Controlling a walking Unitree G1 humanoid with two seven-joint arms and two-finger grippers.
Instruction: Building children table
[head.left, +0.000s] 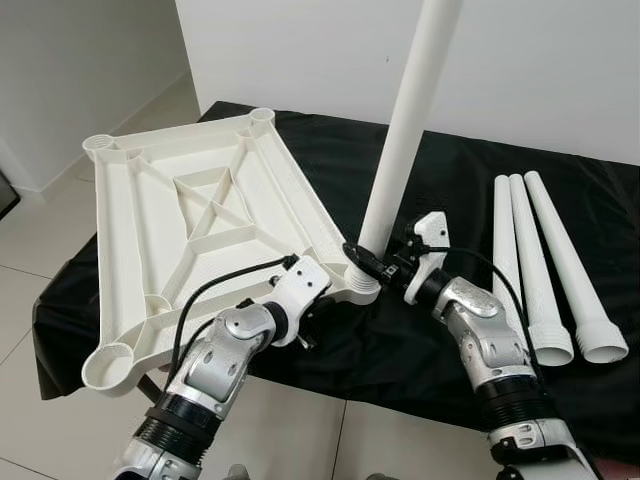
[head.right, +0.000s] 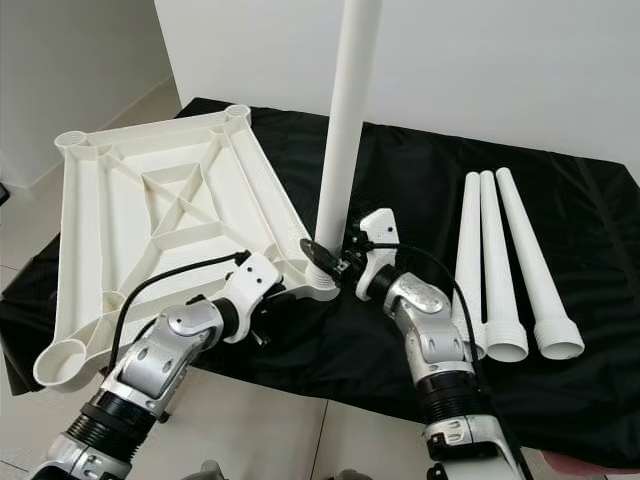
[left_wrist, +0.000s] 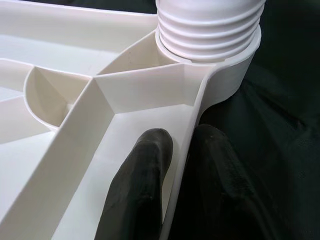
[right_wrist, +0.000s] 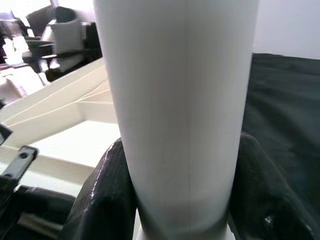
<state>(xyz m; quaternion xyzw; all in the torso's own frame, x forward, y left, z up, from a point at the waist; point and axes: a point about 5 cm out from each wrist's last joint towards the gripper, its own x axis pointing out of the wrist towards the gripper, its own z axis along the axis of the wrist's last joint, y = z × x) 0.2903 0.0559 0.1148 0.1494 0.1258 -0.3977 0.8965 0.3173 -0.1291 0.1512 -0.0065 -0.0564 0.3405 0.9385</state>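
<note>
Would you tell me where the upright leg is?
The upright leg stands in the tabletop's near right corner socket, held by the right gripper.

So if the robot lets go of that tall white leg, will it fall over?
Probably not: the leg stands upright with its ribbed end seated in the tabletop's corner socket. It looks stiff, hollow, likely light. The right gripper clamps its base.

The upright leg (head.left: 405, 140) runs past the top edge.

Open black cloth (head.left: 450, 190) sat between the upright leg (head.left: 400, 150) and three spare legs (head.left: 545, 265) lying on the right. The flipped tabletop (head.left: 190, 215) blocked the whole left side.
</note>
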